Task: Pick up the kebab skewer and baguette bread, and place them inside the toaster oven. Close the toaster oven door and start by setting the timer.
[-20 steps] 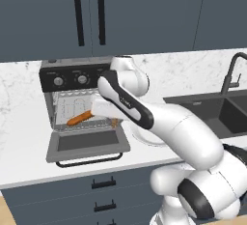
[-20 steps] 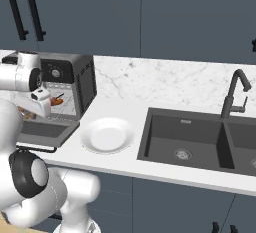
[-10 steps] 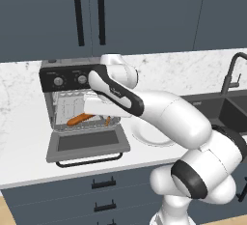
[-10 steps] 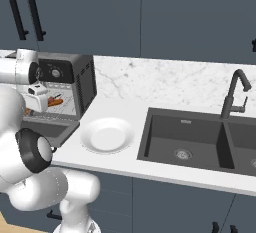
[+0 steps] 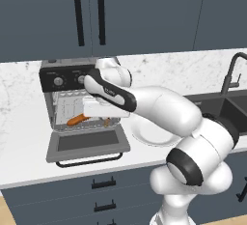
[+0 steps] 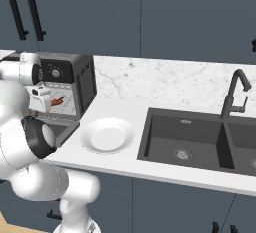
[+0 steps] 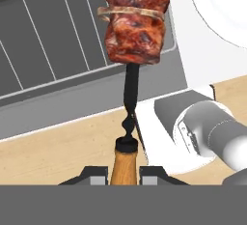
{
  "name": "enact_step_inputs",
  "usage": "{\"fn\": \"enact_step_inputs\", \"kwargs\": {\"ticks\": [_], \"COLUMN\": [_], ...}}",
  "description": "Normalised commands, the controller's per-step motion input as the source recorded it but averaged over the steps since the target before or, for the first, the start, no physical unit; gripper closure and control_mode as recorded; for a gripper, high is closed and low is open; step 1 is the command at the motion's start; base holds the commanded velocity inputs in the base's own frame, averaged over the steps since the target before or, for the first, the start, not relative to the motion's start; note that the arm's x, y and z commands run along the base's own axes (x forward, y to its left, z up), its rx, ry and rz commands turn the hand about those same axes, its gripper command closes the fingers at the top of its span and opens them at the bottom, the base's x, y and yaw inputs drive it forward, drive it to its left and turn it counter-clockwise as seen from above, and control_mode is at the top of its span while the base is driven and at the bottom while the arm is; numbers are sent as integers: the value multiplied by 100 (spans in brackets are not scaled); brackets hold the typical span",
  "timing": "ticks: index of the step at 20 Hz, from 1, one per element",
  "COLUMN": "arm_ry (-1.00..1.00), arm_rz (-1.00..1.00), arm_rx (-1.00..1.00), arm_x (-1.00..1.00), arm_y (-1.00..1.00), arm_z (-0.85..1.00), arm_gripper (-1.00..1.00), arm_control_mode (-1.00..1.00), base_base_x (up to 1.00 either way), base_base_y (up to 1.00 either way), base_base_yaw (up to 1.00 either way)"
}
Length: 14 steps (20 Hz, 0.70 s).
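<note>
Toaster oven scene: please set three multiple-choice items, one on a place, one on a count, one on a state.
1. Where is the baguette bread?
A. on the white plate
B. on the rack inside the toaster oven
C. in the sink

2. How many basins does the sink show?
A. one
B. two
C. three

3. The toaster oven door is
A. dropped open
B. shut
C. removed

Key: 1 B, the loaf lies on the wire rack; 2 B, a divider splits it; 3 A, it lies flat in front.
</note>
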Motion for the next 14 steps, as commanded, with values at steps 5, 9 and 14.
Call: {"fn": "enact_step_inputs", "kwargs": {"ticks": [5, 9, 14], "arm_ry": [0, 1, 3], "arm_rz": [0, 0, 0], "arm_rx": [-2, -2, -1], "arm_x": [28, 39, 40], "arm_y": [0, 0, 0], "arm_z": [-1, -3, -27], "arm_gripper": [100, 100, 100], "arm_control_mode": [-100, -100, -100], "base_base_x": [0, 0, 0], "base_base_y": [0, 0, 0], "base_base_yaw": [0, 0, 0]}}
